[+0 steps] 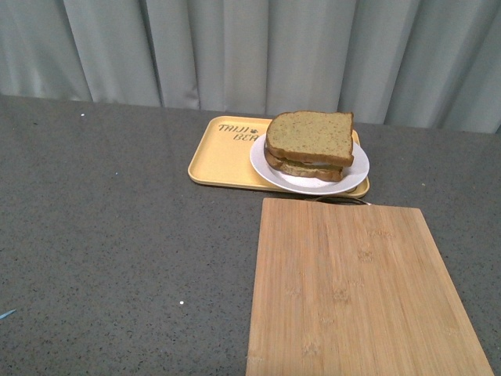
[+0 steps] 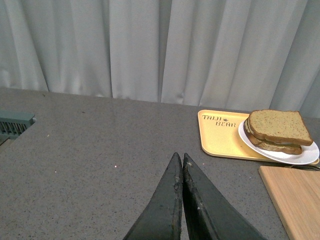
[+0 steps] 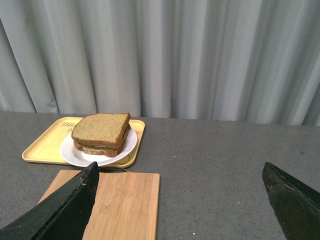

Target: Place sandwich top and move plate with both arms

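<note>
Two slices of bread are sitting stacked on the plate (image 1: 270,174), with the sandwich top (image 1: 311,135) already lying on the upper side of the stack, a pale filling showing between them. The plate is resting on the near right part of the yellow tray (image 1: 213,159), its rim hanging slightly past the tray's near edge, just beyond the far edge of the wooden board (image 1: 356,290).

The left end effector (image 2: 181,156) is hovering over bare tabletop (image 1: 117,243) well to the left of the tray, its fingers pressed together and holding nothing. The right end effector (image 3: 180,172) is standing wide open and empty, back from the tray, above the board's right side.

The bread looks soft and light, so it would likely dent or slide if squeezed; the plate looks stiff, smooth and probably slippery. I judge the safest hold is on the plate's bare rim at opposite sides, one arm each, keeping it level so the loose top slice is not shifting.
</note>
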Robot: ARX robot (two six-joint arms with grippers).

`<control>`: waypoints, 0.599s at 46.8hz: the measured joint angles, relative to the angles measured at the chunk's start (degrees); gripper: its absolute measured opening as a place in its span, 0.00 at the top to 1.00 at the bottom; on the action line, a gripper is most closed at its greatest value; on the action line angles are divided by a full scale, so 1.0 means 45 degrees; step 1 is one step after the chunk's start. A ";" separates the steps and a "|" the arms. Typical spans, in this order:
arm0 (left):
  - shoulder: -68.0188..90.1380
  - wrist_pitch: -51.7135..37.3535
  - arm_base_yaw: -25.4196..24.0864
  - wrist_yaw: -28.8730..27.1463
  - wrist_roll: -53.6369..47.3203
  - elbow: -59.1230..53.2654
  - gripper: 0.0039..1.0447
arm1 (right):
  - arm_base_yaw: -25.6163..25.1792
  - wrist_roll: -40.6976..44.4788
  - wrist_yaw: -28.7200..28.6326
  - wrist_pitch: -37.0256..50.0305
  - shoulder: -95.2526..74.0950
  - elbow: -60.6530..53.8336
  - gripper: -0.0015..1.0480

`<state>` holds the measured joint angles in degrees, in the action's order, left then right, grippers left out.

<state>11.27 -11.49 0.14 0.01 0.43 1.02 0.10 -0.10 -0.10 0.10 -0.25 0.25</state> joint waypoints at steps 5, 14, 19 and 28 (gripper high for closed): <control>-0.0228 0.0233 0.0000 0.0000 0.0000 0.0005 0.97 | 0.0000 0.0000 -0.0005 0.0000 0.0000 0.0000 0.09; -0.2322 0.2463 0.0000 0.0000 0.0000 0.0005 0.97 | 0.0000 0.0000 0.0000 0.0000 0.0000 0.0000 0.09; -0.2429 0.2516 0.0000 0.0000 0.0000 0.0005 0.97 | 0.0000 0.0000 -0.0005 0.0000 0.0000 0.0000 0.09; -0.2438 0.2521 -0.0005 0.0000 0.0000 0.0005 0.68 | 0.0000 0.0000 0.0000 0.0000 0.0000 0.0005 0.09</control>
<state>0.30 -0.14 0.12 0.01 0.43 1.04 0.10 -0.10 -0.10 0.10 -0.25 0.27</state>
